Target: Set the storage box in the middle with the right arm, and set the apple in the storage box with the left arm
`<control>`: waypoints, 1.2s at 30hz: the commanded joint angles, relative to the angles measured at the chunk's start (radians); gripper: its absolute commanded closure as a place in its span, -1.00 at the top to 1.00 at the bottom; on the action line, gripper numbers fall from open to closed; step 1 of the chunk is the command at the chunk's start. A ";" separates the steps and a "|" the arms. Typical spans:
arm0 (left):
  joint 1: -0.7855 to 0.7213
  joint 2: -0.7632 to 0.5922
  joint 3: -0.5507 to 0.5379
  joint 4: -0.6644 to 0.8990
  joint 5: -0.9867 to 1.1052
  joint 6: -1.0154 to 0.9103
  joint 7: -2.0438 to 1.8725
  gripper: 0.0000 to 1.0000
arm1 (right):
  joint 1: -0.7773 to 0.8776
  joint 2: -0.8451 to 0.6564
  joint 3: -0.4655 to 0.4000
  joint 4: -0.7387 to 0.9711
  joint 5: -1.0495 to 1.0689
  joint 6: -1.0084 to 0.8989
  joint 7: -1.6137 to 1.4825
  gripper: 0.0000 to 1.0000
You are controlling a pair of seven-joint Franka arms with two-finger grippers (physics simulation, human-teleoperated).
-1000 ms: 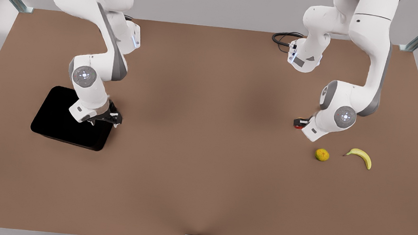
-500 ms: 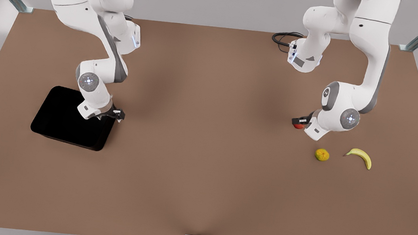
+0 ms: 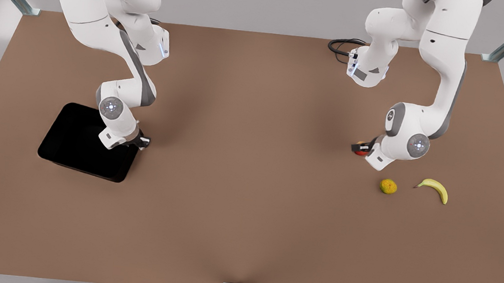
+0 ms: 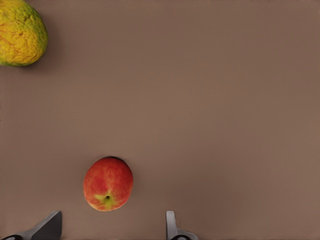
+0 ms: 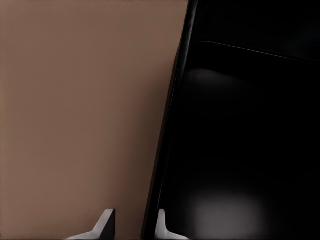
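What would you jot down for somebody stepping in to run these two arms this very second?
Right end effector: open, fingers straddling the storage box wall, no grip yet. Box sits at the front view's left, not the middle.
Left end effector: open, over the apple, which lies on the table below its fingers.
Done: both arms lined up.
Left: grip the box, move it to the middle, then grasp the apple and drop it in.

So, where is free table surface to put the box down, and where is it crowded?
The widest bare stretch of the table lies between the storage box and the apple. It is crowded at the front view's right: the left gripper hovers above the apple, with the bumpy fruit and banana nearby. The right gripper straddles the box wall.
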 commanded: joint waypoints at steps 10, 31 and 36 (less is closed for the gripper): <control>-0.005 0.009 -0.002 -0.040 0.053 0.058 0.001 1.00 | 0.040 -0.075 -0.002 0.017 0.014 -0.002 0.008 -0.57; -0.004 0.032 -0.002 -0.090 0.053 0.137 -0.001 0.99 | 0.683 0.037 0.026 0.382 0.018 0.003 0.669 -0.57; -0.004 0.034 -0.002 -0.092 0.053 0.137 -0.001 0.99 | 0.652 -0.041 0.021 0.417 0.008 -0.179 0.641 -0.57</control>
